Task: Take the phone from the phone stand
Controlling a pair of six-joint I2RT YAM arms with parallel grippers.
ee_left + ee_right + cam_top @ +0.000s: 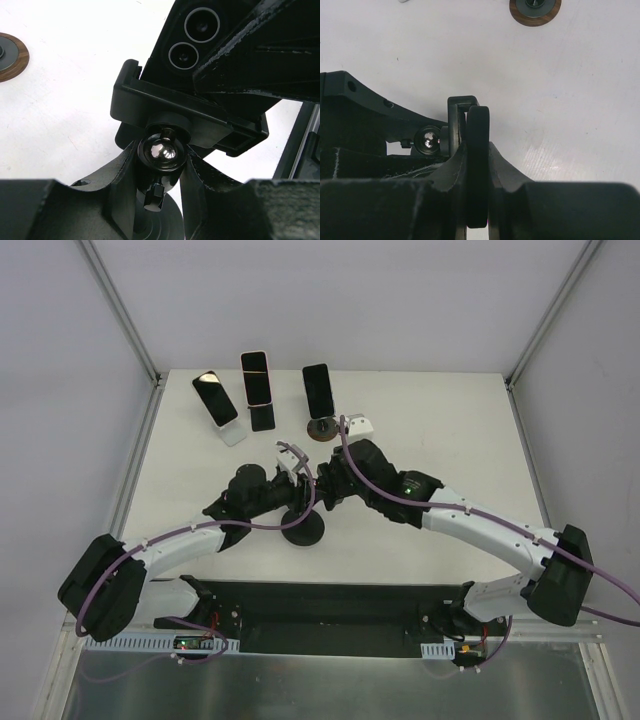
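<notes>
A black phone (195, 35), its two camera lenses showing, sits in the cradle (170, 107) of a black phone stand whose round base (303, 530) rests on the white table. My left gripper (159, 165) is shut on the stand's neck at the shiny ball joint (161, 152). My right gripper (477, 170) is shut on the phone (477, 150), seen edge-on, with one finger on each face; the phone's far end is still in the cradle's lip (456, 107). In the top view both grippers (290, 495) (325, 485) meet above the base, hiding the phone.
Three more phones stand on stands at the back of the table (216, 400) (258, 385) (318, 390). A round wooden stand base (322, 428) lies just behind the grippers. The wooden base also shows in the right wrist view (535, 7).
</notes>
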